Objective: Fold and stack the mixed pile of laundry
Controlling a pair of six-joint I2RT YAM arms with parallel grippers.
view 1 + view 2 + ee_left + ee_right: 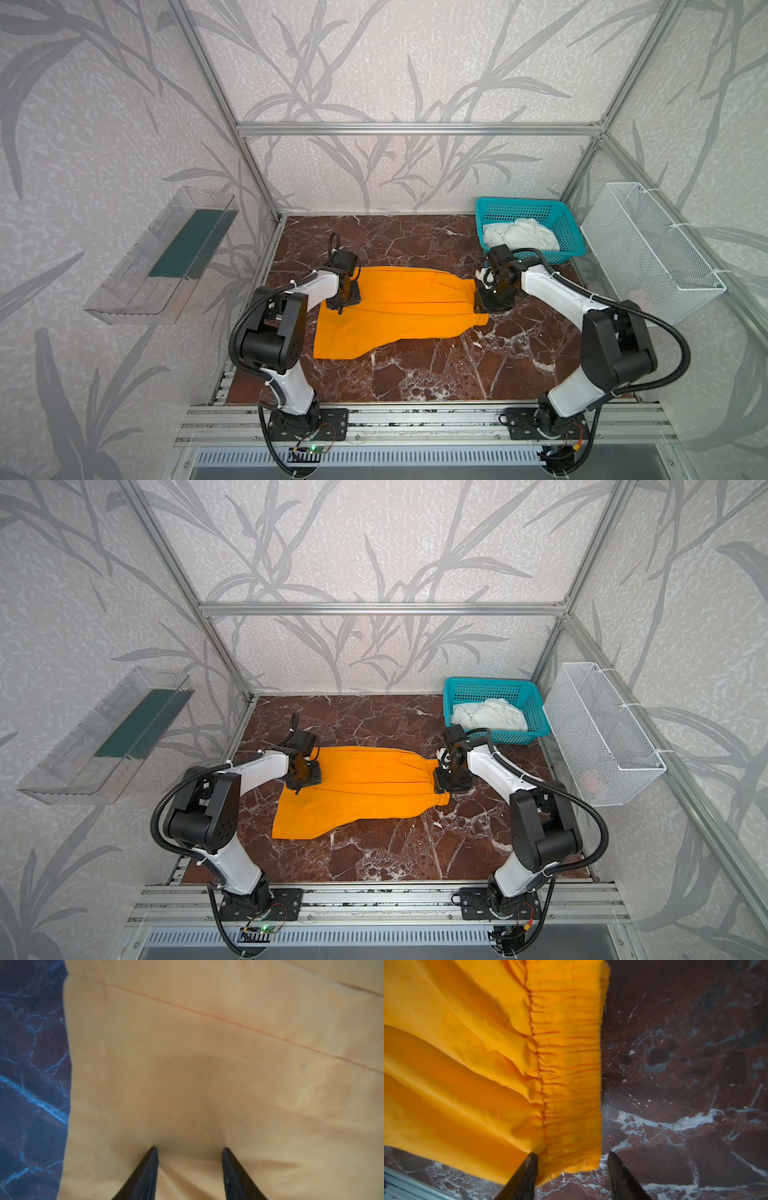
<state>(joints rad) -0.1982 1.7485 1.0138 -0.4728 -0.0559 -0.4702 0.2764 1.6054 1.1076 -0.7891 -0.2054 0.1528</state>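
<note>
So the marble table (415, 374) has the orange trousers (399, 311) laid out flat across the middle, and I'd say there's no real fold yet. The teal basket (519, 202) in the far right corner holds the white shirt (519, 237), all bunched up, so that's all left to do. The left gripper (190, 1149) has its jaws apart with the tips on the leg end. The right gripper (572, 1154) has its jaws apart too, straddling the waistband without pinching.

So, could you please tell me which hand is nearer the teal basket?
Right. The right hand is at the waistband of the orange trousers, close to the teal basket; the left hand is at their opposite end.
</note>
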